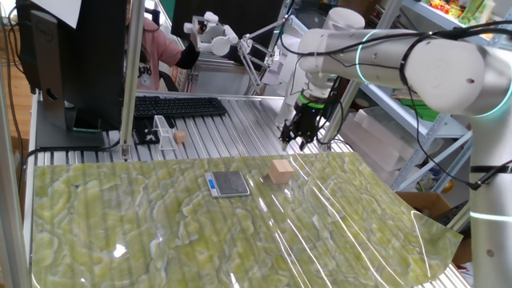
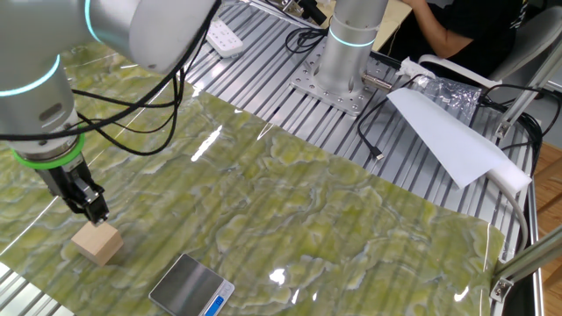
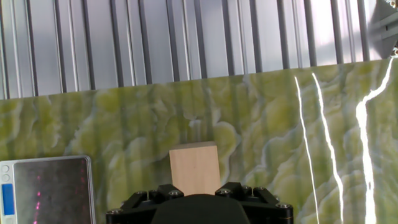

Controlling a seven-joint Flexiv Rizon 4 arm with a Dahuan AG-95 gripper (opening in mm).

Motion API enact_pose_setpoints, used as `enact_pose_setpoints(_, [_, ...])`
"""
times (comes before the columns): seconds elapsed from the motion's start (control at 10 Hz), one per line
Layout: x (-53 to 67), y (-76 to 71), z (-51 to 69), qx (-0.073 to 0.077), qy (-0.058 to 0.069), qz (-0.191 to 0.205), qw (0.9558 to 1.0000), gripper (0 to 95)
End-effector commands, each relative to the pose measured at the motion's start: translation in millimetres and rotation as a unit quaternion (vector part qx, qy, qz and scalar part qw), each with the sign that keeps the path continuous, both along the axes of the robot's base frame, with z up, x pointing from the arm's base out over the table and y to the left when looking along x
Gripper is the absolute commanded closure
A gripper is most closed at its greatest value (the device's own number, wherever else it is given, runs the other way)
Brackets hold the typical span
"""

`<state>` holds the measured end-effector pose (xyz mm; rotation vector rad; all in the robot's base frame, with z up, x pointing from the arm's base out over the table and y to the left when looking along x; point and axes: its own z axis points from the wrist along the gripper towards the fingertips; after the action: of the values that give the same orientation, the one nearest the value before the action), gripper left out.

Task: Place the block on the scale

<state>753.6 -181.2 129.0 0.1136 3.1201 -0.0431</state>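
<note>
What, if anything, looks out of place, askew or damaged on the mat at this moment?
Nothing stands out. The block sits flat and intact on the green mat, beside the scale and not touching it. The scale lies flat with a bare top plate. The gripper hangs above the block.

We see a black keyboard (image 1: 180, 106) at the far side, on the ribbed metal table (image 1: 232, 132). Near it lies a small tan block (image 1: 181, 137). A green marbled mat (image 1: 200, 232) covers the near part.
</note>
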Motion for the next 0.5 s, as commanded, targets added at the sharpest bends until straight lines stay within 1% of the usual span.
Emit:
enact_pose_setpoints(0.1, [0.3, 2.6, -6.1, 0.001, 0.002, -0.002, 1.0, 38.0])
enact_pose_setpoints(0.5, [5.9, 8.6, -24.3, 0.001, 0.0, -0.005, 1.0, 38.0])
